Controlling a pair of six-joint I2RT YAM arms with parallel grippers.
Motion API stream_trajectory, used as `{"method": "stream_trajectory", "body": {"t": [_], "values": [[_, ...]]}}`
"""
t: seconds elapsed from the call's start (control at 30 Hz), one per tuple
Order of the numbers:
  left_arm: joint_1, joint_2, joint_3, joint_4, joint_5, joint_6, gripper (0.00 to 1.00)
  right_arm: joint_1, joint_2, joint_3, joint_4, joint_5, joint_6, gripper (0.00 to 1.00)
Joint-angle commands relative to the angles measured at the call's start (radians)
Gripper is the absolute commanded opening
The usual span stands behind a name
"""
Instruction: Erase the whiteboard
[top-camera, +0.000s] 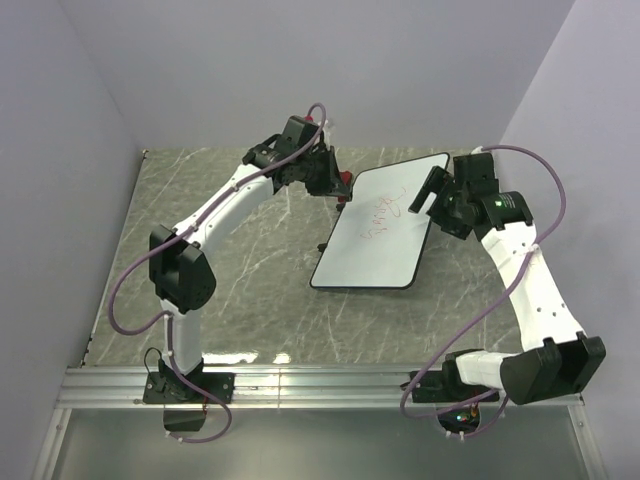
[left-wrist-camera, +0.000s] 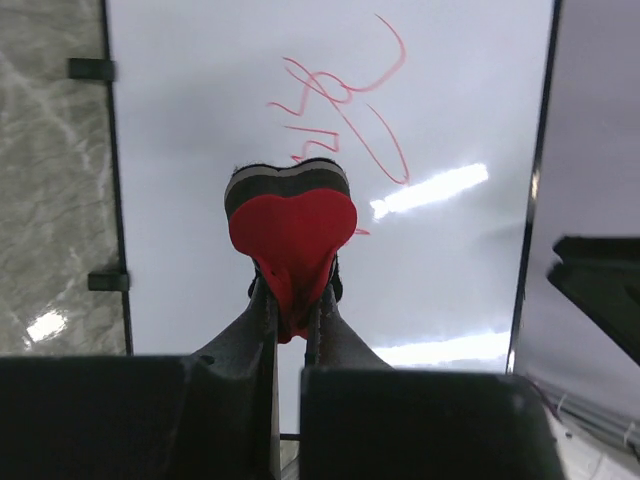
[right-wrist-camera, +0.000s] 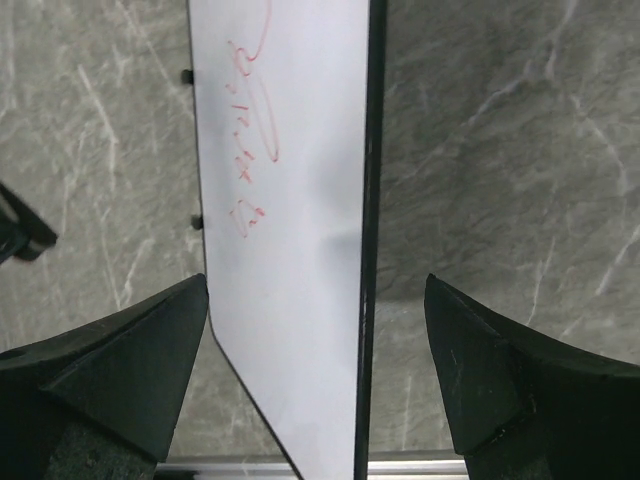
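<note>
The grey marbled table (top-camera: 230, 290) filled the middle of the top view. The whiteboard (top-camera: 372, 255) lay on it toward 2 o'clock from the table's middle. The board was skewed, with its long sides running from about 1 o'clock to 7 o'clock.

The left arm (top-camera: 215, 215) reached in to the board's 10 o'clock corner, and the right arm (top-camera: 520, 270) to its 2 o'clock edge.

The right gripper (right-wrist-camera: 315, 290) stood spread wide with nothing in it. In its wrist view a finger sat on each side of the board's black-framed edge, with a clear gap at both fingers.

The left gripper (left-wrist-camera: 295, 300) was pinched tight on the narrow waist of a red eraser (left-wrist-camera: 292, 225). The eraser's dark felt face pointed at the board. Whether the felt touched the surface could not be told.

Red scribbled writing (left-wrist-camera: 340, 110) lay just past the eraser at 12 o'clock in the left wrist view. Two small black feet (left-wrist-camera: 90, 68) stuck out from the board's 9 o'clock edge there.
</note>
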Motion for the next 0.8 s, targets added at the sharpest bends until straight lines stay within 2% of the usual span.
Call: {"method": "stream_trajectory", "body": {"t": [0.0, 0.13, 0.33, 0.47, 0.63, 0.77], "values": [[-0.013, 0.01, 0.037, 0.045, 0.146, 0.083, 0.0, -0.014, 0.026, 0.021, 0.01, 0.075, 0.003, 0.95], [-0.018, 0.022, 0.037, 0.053, 0.174, 0.097, 0.0, -0.02, 0.051, -0.061, 0.125, -0.005, 0.014, 0.91], [-0.033, 0.041, 0.023, 0.096, 0.244, 0.095, 0.0, -0.018, 0.066, -0.141, 0.3, -0.077, 0.014, 0.72], [-0.075, 0.075, 0.049, 0.102, 0.252, 0.112, 0.0, -0.02, 0.059, -0.157, 0.326, -0.072, -0.016, 0.58], [-0.127, 0.134, 0.098, 0.117, 0.191, 0.098, 0.0, -0.02, 0.054, -0.167, 0.303, -0.055, -0.052, 0.38], [-0.135, 0.226, 0.216, 0.113, 0.184, 0.088, 0.0, -0.02, 0.071, -0.195, 0.292, -0.069, -0.073, 0.25]]}}
